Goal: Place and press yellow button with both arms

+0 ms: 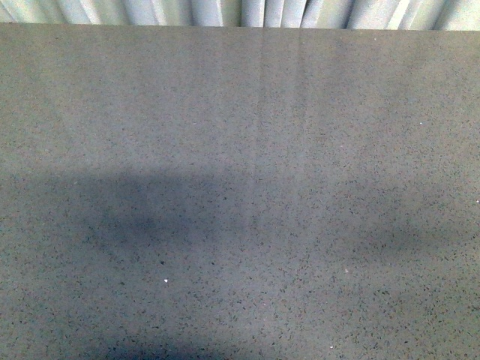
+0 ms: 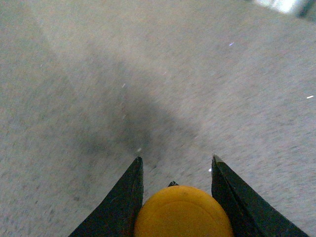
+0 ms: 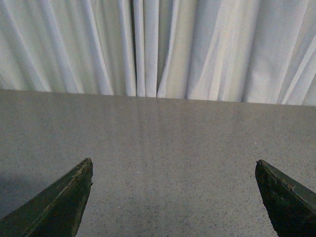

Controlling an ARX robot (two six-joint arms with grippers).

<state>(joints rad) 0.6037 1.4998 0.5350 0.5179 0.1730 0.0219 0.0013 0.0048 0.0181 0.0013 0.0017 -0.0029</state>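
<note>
**Grey speckled table [image 1: 240,150] with the yellow button [image 2: 182,212] clamped in our left gripper [image 2: 177,158] and our right gripper [image 3: 173,162] spread wide**

Grey stone-like tabletop, flecked with tiny dark and white specks, fills almost the whole front view; along its far edge runs a narrow strip of pale, pleated curtain [image 1: 225,11]; a broad soft shadow [image 1: 142,210] lies across the nearer left part of the surface, and a fainter one darkens the right.

From the left wrist view we look down past two flat black fingers [image 2: 123,202] toward the table; the round yellow domed cap of the button sits between them, close to the camera, with its sides touching both inner faces, so the left gripper is closed on it; only the cap and a small dark corner behind it show, and the button's body is hidden; the fingertips reach past the cap and stand apart over a dark blurred patch of shadow; the table here looks smeared and out of focus, and we cannot tell how high the button is above it.

From the right wrist view we face the curtain across the tabletop; the two black fingertips sit at opposite sides of the picture, well apart, with nothing but bare grey surface between them; the curtain hangs in long white folds behind the table's far edge.
</note>
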